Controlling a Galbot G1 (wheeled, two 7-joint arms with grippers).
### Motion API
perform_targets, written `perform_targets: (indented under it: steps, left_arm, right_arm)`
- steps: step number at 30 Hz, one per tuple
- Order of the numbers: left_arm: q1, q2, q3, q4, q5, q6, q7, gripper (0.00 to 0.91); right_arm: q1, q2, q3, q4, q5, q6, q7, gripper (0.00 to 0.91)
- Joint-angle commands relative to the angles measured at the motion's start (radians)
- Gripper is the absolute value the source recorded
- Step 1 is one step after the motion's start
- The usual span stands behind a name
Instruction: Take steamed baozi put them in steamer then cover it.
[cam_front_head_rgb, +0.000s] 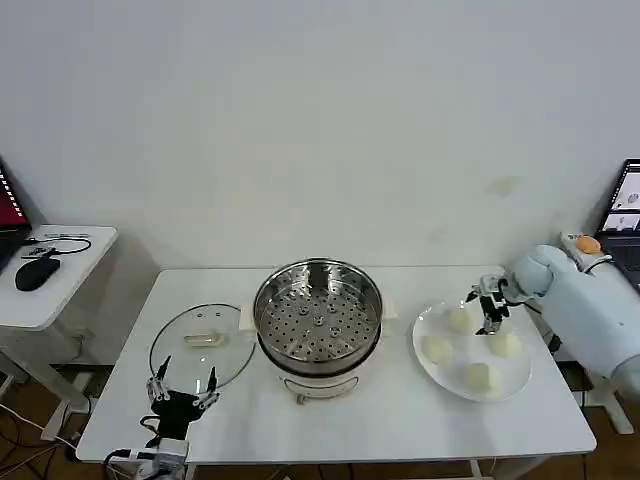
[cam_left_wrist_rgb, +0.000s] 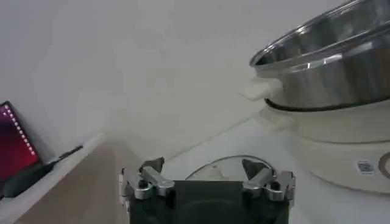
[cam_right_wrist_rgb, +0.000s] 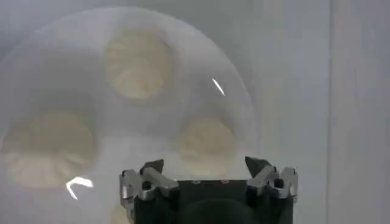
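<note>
White plate (cam_front_head_rgb: 520, 375): four baozi (cam_front_head_rgb: 480, 376) beneath spread right fingers (cam_front_head_rgb: 489, 305).

White table (cam_front_head_rgb: 400, 420) carries everything. Steamer (cam_front_head_rgb: 318, 318) at centre, steel pot on white base, perforated tray visible inside, uncovered. Glass cover (cam_front_head_rgb: 202, 343) flat on tabletop just left of steamer, cream bar handle up. White plate (cam_front_head_rgb: 505, 385) right of steamer, near table's right side, holding four steamed baozi (cam_front_head_rgb: 436, 349). Near edge and far strip of tabletop bare. Small white side table (cam_front_head_rgb: 60, 280) stands apart, far left, with black mouse (cam_front_head_rgb: 36, 271).
</note>
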Motion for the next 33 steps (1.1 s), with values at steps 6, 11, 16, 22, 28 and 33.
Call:
perform_targets:
  steps: [6,11,16,22,28,33]
  left_arm:
    - [0.000,-0.002,-0.002,0.000,0.001,-0.003,-0.002,0.907]
    - [0.004,-0.002,-0.003,-0.003,0.001,-0.006,-0.004,0.907]
    - [0.007,-0.004,-0.002,-0.010,0.001,-0.009,-0.006,0.907]
    - [0.013,-0.001,0.000,-0.010,0.002,-0.009,-0.007,0.907]
    - [0.018,0.001,0.000,-0.010,0.002,-0.010,-0.008,0.907]
    - [0.017,0.008,-0.003,-0.009,-0.003,-0.009,-0.008,0.907]
  right_arm:
    - [0.011,0.035,-0.016,-0.061,-0.033,0.008,0.000,0.846]
    - [0.010,0.048,-0.018,-0.071,-0.038,0.007,0.003,0.736]
    - [0.009,0.064,-0.019,-0.094,-0.050,0.012,0.011,0.675]
    - [0.009,0.064,-0.015,-0.093,-0.052,0.020,0.014,0.665]
    - [0.010,0.040,-0.017,-0.057,-0.028,0.023,0.015,0.645]
    - [0.013,-0.001,-0.035,0.023,0.024,0.012,0.010,0.645]
